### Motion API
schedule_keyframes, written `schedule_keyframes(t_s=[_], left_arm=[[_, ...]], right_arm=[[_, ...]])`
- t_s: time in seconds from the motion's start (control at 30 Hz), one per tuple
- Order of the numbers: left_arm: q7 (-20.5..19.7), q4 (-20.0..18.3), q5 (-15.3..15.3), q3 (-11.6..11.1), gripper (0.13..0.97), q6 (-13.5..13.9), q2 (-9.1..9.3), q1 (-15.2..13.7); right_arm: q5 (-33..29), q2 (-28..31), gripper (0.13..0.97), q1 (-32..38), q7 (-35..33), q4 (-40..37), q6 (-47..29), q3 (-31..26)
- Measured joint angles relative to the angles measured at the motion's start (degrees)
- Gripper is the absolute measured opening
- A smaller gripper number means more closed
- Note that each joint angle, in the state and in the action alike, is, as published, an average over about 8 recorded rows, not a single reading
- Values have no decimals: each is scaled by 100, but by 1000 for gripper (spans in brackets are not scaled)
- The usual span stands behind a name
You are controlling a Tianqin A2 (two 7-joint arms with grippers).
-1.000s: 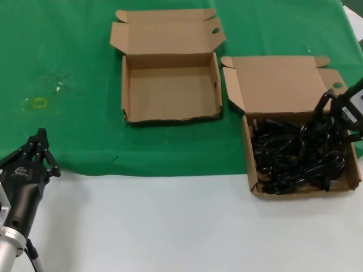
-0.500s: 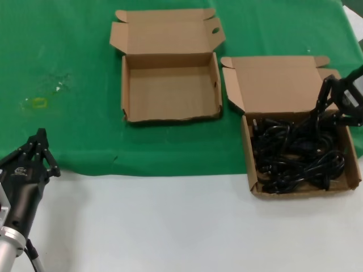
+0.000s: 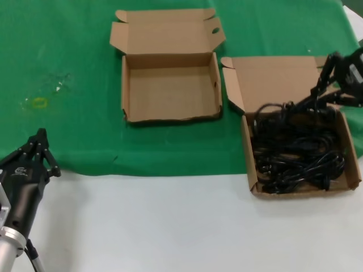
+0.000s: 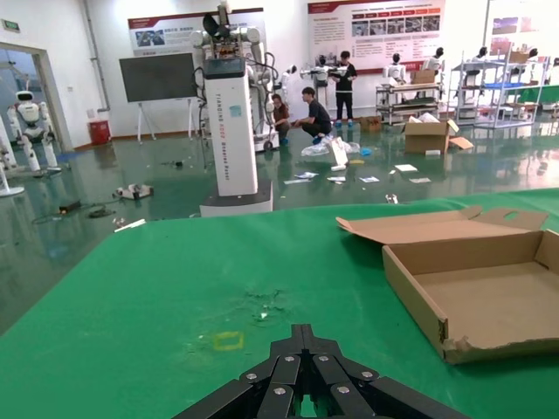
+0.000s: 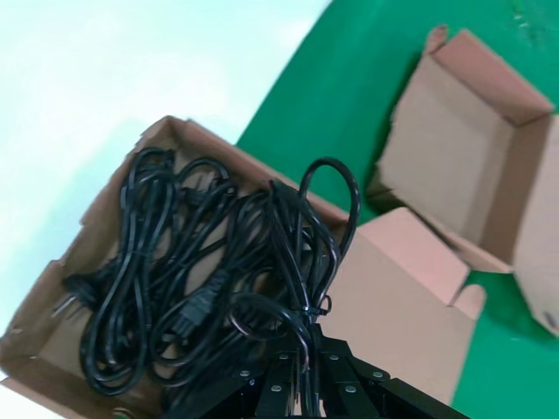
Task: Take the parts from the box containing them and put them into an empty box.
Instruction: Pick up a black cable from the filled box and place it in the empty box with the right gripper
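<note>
Two brown cardboard boxes sit open on the green surface. The empty box lies to the left of the box of cords, which holds a tangle of black power cords too knotted to count. The right gripper hovers over that box's rear right corner, its fingers pinched on one cord loop lifted from the heap. The left gripper hovers at the near left, fingers closed together on nothing.

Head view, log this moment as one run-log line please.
right hand: shut on black rubber power cords, lifting a bunch | brown cardboard box of cords: mostly full | empty brown cardboard box: open | left hand: idle, near table edge
</note>
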Motion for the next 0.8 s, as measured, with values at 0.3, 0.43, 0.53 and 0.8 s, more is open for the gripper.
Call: schedule_keyframes(t_s=[0.3, 0.43, 0.53, 0.8], left_arm=[[0, 0, 0, 0, 144, 0, 0, 0], [0, 0, 0, 0, 144, 0, 0, 0], [0, 0, -1, 0, 144, 0, 0, 0], [0, 0, -1, 0, 144, 0, 0, 0]], right_arm=[[19, -168, 173, 354, 74, -206, 39, 53], [21, -328, 173, 482, 42, -371, 124, 52], [22, -495, 173, 574, 4, -545, 205, 43], [58, -1163, 173, 904, -124, -1345, 470, 28]])
